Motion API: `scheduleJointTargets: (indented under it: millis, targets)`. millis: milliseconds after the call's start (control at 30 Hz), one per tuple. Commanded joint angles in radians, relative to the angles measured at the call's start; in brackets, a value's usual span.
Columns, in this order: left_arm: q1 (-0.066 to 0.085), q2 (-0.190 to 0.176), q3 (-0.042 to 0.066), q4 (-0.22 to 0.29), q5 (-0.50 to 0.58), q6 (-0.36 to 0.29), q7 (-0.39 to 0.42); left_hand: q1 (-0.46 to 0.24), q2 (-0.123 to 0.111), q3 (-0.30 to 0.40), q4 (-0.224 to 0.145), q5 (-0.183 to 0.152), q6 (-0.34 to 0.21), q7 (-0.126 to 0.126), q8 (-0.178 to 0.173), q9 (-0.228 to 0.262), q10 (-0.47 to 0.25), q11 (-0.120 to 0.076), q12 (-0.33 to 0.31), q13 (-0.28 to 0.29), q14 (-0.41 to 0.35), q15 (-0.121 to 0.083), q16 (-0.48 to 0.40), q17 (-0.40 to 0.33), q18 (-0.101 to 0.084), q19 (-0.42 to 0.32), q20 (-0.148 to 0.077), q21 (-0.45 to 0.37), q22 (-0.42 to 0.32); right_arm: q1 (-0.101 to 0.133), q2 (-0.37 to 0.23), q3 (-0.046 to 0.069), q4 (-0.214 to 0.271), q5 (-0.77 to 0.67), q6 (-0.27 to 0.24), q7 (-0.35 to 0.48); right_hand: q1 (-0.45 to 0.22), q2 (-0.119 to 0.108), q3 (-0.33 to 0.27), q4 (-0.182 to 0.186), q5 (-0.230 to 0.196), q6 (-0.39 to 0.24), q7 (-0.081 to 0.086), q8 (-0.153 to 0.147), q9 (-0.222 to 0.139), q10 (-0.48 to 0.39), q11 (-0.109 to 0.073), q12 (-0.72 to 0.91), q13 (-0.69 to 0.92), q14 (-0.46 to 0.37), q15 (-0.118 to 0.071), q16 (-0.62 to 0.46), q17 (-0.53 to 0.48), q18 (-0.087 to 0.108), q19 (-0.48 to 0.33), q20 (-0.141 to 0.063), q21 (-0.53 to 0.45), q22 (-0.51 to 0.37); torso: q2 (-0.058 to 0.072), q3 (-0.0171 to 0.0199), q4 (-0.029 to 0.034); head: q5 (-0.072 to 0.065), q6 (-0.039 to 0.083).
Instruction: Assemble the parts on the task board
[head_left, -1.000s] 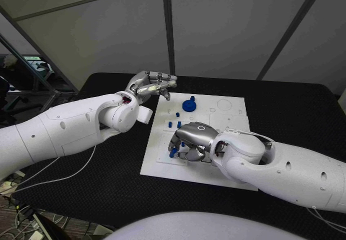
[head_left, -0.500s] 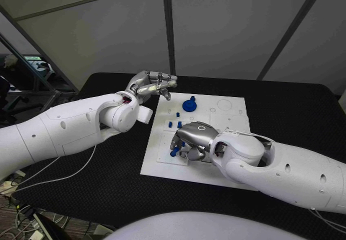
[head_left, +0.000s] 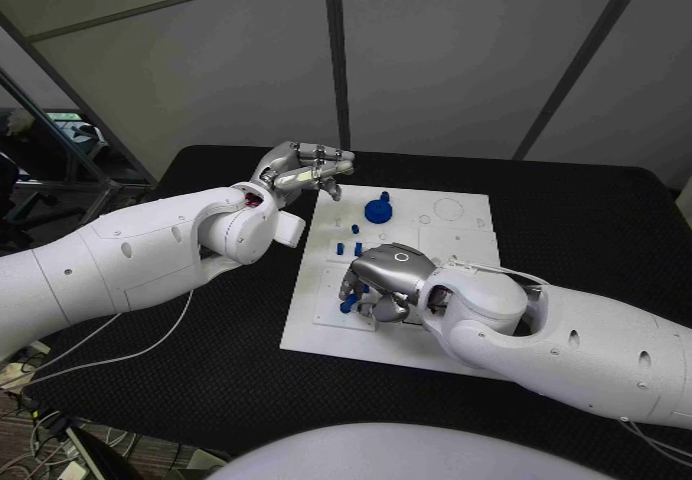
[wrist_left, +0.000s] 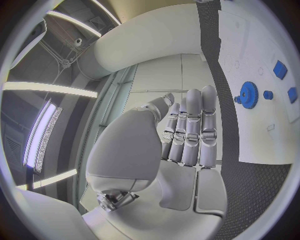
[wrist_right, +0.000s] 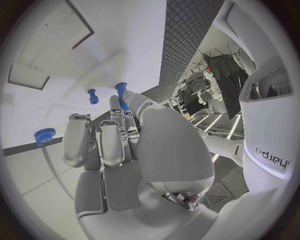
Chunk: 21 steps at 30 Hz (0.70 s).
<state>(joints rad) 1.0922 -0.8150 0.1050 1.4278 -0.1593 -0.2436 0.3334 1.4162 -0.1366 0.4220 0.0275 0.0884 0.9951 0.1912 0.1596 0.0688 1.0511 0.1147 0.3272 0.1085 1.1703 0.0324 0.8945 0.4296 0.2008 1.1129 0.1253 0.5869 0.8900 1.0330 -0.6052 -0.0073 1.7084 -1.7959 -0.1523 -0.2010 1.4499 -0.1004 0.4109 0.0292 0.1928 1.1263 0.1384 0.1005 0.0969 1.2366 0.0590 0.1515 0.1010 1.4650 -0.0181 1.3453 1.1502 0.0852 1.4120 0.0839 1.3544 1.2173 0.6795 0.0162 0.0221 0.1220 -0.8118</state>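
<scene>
The white task board (head_left: 456, 236) lies mid-table. My right hand (head_left: 387, 284) hovers low over its near left part and pinches a blue peg (head_left: 346, 303) between thumb and a finger; the right wrist view shows that peg (wrist_right: 122, 95) sticking out past the fingertips above the board (wrist_right: 56, 50). A blue gear (head_left: 378, 210) stands at the far side of the board, with small blue parts (head_left: 356, 246) between it and my right hand. My left hand (head_left: 303, 167) is raised beyond the board's far left corner, fingers straight and side by side, holding nothing. The left wrist view has the gear (wrist_left: 249, 95).
Another small blue peg (wrist_right: 93, 96) sits on the board close to my right hand's fingers. Black table (head_left: 606, 230) surrounds the board. My left forearm (head_left: 159, 255) reaches from the left toward the board's far left corner.
My right hand has shifted slightly over the board's near left part, still pinching the blue peg. The left hand has not moved.
</scene>
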Motion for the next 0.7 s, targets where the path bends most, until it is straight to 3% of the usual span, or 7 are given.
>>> scheduleJointTargets:
  millis: [33,167,400,700]
  targets:
    - [0.002,0.002,0.001,0.000,0.002,0.013,0.000,-0.001,0.009,-0.005,0.001,-0.003,-0.008,-0.001,0.007,0.000,-0.009,0.000,0.003,0.001,-0.007,-0.001,-0.002,-0.001,-0.018,-0.005,0.002,-0.006,-0.001,0.001,0.007,0.000,-0.004,-0.005,0.018,-0.002,-0.016,-0.007,-0.003,0.005,0.004,-0.015,0.007,-0.015,-0.004,-0.013,0.010,-0.013,-0.003,0.033,0.003,-0.002,-0.002,-0.011,-0.002,0.002,-0.001,-0.002,0.000,-0.0008,0.0006,-0.001,-0.001]
    - [0.002,0.003,0.001,-0.001,0.002,0.013,-0.001,-0.001,0.009,-0.005,0.001,-0.003,-0.008,-0.001,0.007,0.000,-0.009,0.000,0.003,0.001,-0.007,-0.001,-0.002,-0.001,-0.018,-0.005,0.002,-0.006,-0.001,0.001,0.015,0.000,-0.010,-0.001,0.029,-0.003,-0.038,-0.021,-0.006,0.014,0.008,-0.055,0.014,-0.037,-0.015,-0.041,0.020,-0.037,-0.008,0.033,0.012,-0.004,-0.005,-0.010,-0.006,0.009,-0.004,-0.008,0.001,-0.0006,-0.0001,-0.002,-0.001]
    - [0.002,0.003,0.001,0.000,0.002,0.015,-0.002,-0.001,0.009,-0.005,0.001,-0.003,-0.008,-0.001,0.007,0.000,-0.009,0.000,0.003,0.001,-0.007,-0.001,-0.002,-0.001,-0.018,-0.005,0.002,-0.006,-0.001,0.001,0.022,0.000,-0.017,0.003,0.027,0.001,-0.059,-0.041,-0.007,0.023,0.011,-0.134,0.010,-0.041,-0.030,-0.073,0.023,-0.062,-0.011,0.031,0.016,-0.005,-0.009,-0.008,-0.011,0.016,-0.007,-0.012,0.000,-0.0009,0.0001,-0.002,-0.001]
    - [0.002,0.002,0.001,-0.001,0.002,0.017,-0.007,-0.001,0.009,-0.005,0.001,-0.003,-0.008,-0.001,0.007,0.000,-0.009,0.000,0.003,0.001,-0.007,-0.001,-0.002,-0.001,-0.018,-0.005,0.002,-0.006,-0.001,0.001,0.021,0.000,-0.015,0.009,-0.029,0.020,-0.077,-0.060,-0.023,0.029,-0.006,-0.198,-0.001,-0.040,-0.032,-0.103,0.025,-0.070,-0.013,0.030,0.017,-0.005,-0.011,-0.007,-0.014,0.018,-0.009,-0.016,-0.001,0.0003,-0.0005,-0.002,0.001]
